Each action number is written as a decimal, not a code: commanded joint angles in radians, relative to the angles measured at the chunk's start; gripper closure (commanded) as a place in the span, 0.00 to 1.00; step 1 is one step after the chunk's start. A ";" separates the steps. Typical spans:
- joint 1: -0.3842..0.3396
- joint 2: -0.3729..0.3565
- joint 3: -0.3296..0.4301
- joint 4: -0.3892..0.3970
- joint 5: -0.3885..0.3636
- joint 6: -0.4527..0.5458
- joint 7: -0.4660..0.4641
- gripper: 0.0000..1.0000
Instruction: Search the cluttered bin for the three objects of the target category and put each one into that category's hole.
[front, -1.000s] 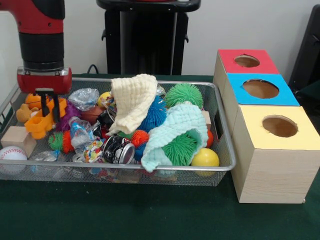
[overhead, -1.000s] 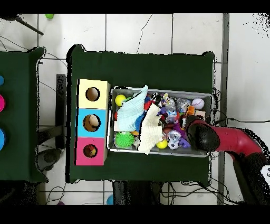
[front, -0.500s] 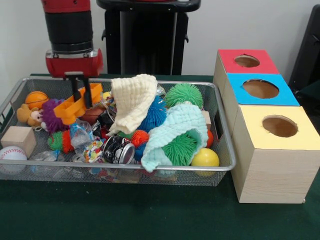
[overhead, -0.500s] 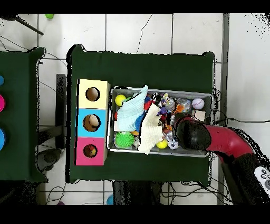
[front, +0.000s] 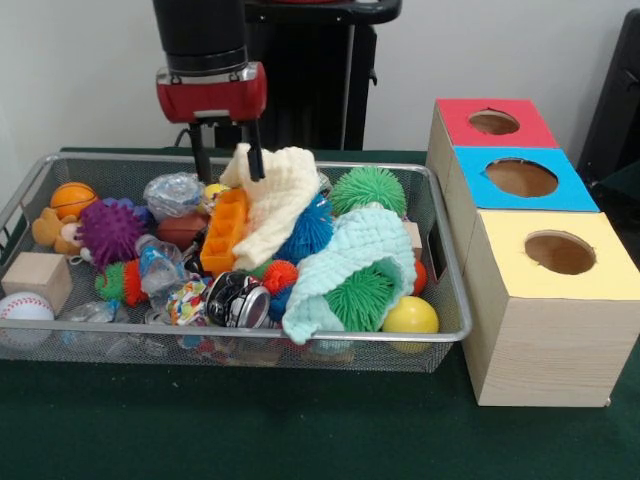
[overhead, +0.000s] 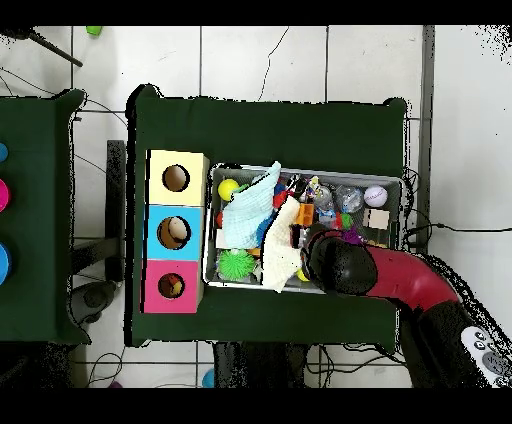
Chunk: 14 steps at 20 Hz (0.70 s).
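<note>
The silver wire-mesh bin (front: 250, 335) is full of toys and cloths; it also shows in the overhead view (overhead: 390, 180). My gripper (front: 228, 152) hangs above the bin's back middle, open and empty, its right finger (front: 257, 158) in front of a cream cloth (front: 275, 200). An orange plastic tray toy (front: 224, 230) stands on end just below the fingers, leaning on the cream cloth; it also shows in the overhead view (overhead: 305, 214). The red-faced box's hole (front: 494, 122) is at the far right, seen from above (overhead: 171, 287) at the row's lower end.
Blue-faced (front: 521, 178) and yellow-faced (front: 560, 252) boxes sit beside the red one. In the bin are a mint cloth (front: 350, 255), green spiky ball (front: 368, 188), yellow ball (front: 410, 315), purple spiky ball (front: 108, 232), wooden block (front: 35, 275) and baseball (front: 22, 308).
The gripper carried the orange tray toy from the bin's left end rightward in the front view, then opened. The toy now rests in the bin against the cream cloth.
</note>
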 joint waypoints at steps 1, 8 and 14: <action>-0.016 0.013 -0.006 0.099 0.043 -0.035 0.155 0.00; 0.016 0.007 -0.071 -0.002 -0.124 -0.017 0.011 0.00; 0.046 -0.029 -0.102 -0.093 -0.369 0.060 -0.170 0.00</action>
